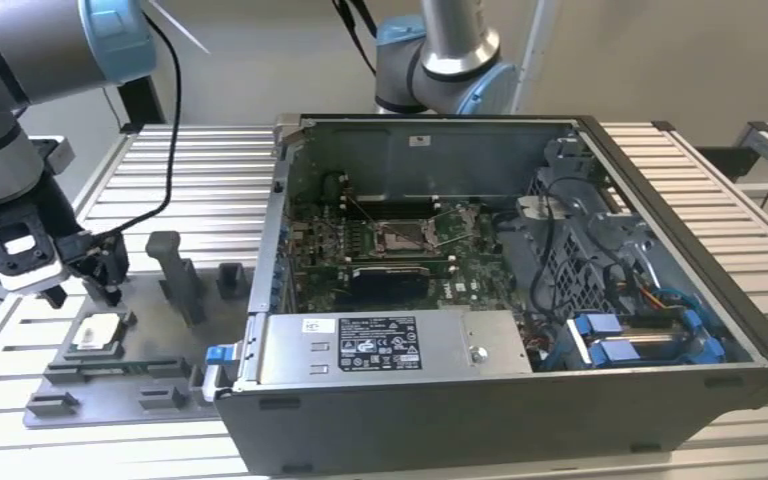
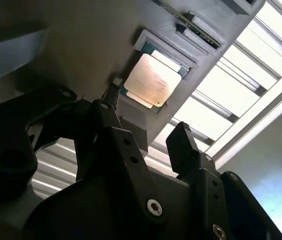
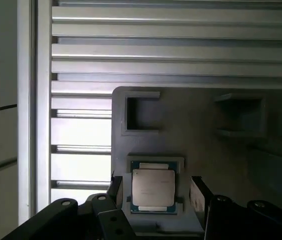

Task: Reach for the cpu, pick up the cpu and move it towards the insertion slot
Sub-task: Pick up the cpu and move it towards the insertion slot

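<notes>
Alignment governs the reach: black gripper [image 1: 84, 293], jaws released, should straddle the silvery square cpu [image 3: 153, 187] evenly in the grey plastic fixture's [image 3: 191, 115] edge pocket.

no legible text, white sticker [image 1: 320, 325] and black label [image 1: 377, 357] on power supply [image 1: 444, 345] (print too small to read), faint marks on cpu [image 3: 153, 187] lid, unreadable in both wrist views

You see even, diffuse light in the exterior view. In both wrist views the slatted table [image 3: 181, 50] glares white, the gripper [image 2: 148, 107] sits in deep shadow, and the cpu [image 2: 153, 80] reflects a soft sheen.
</notes>
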Controlling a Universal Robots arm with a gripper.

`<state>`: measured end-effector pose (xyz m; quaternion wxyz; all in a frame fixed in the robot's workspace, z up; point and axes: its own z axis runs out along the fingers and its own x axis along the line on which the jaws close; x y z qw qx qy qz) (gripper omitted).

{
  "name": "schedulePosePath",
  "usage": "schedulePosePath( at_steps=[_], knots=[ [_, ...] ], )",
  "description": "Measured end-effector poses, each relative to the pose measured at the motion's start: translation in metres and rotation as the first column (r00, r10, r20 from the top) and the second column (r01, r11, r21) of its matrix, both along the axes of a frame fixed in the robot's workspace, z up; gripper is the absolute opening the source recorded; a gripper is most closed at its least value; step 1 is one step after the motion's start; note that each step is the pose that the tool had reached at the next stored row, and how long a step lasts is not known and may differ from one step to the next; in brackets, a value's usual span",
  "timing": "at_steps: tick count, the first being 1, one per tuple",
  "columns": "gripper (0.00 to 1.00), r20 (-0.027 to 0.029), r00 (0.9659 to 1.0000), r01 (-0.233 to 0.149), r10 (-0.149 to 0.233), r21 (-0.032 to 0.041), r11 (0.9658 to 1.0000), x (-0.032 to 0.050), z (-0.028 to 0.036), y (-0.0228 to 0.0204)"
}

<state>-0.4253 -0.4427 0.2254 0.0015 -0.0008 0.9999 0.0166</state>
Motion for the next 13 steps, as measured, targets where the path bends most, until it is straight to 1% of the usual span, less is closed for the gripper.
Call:
schedulePosePath(
  at_steps=[4, 13],
  knots=[
    [1.00, 0.0000, 1.0000, 0.000, 0.000, -0.0004, 1.0000, -0.0002, -0.0065, -0.0014],
    [1.00, 0.0000, 1.0000, 0.000, 0.000, -0.0023, 1.0000, -0.0002, -0.0146, -0.0089]
  ],
)
